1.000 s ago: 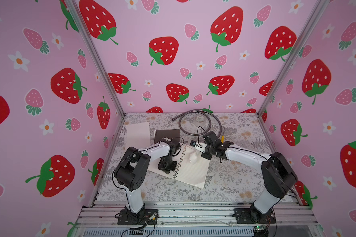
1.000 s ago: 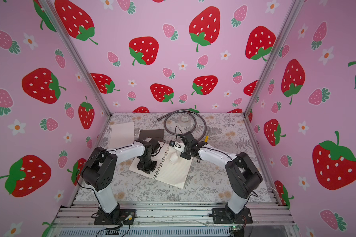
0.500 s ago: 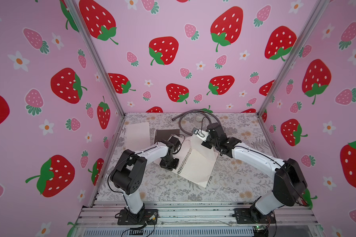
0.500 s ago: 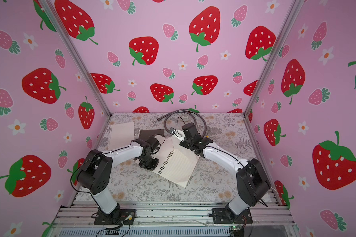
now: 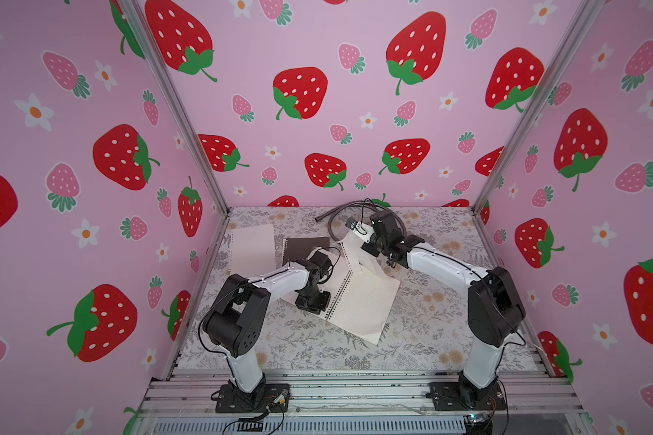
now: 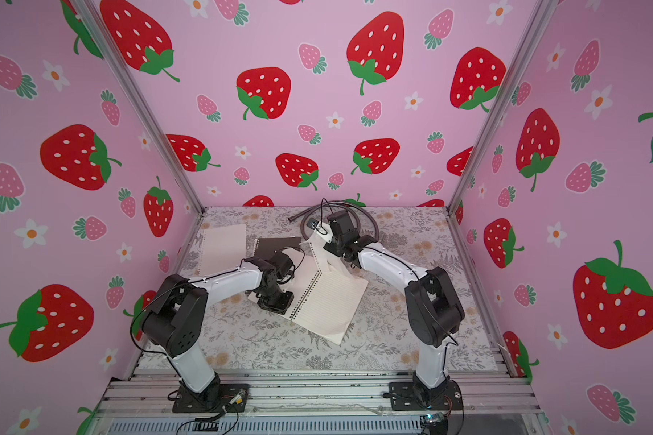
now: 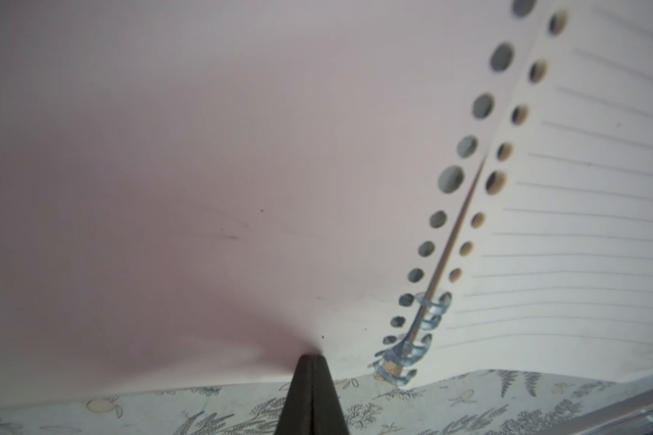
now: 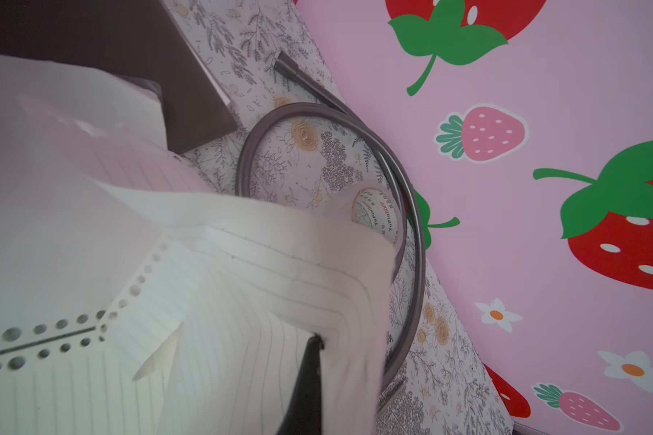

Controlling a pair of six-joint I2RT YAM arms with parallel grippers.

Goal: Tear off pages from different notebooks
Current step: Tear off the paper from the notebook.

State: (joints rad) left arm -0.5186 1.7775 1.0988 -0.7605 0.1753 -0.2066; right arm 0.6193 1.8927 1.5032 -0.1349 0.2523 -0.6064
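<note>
Left pincer (image 7: 311, 359) closed, tips pressing the open notebook (image 5: 360, 301) against the surface (image 5: 430, 331). Right pincer (image 8: 315, 342) clamped on a raised lined page (image 8: 264, 260).

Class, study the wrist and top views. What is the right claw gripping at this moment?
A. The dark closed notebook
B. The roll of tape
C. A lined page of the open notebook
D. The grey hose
C: the right claw is shut on a lined page lifted off the open notebook, while the hose lies untouched behind.
</note>
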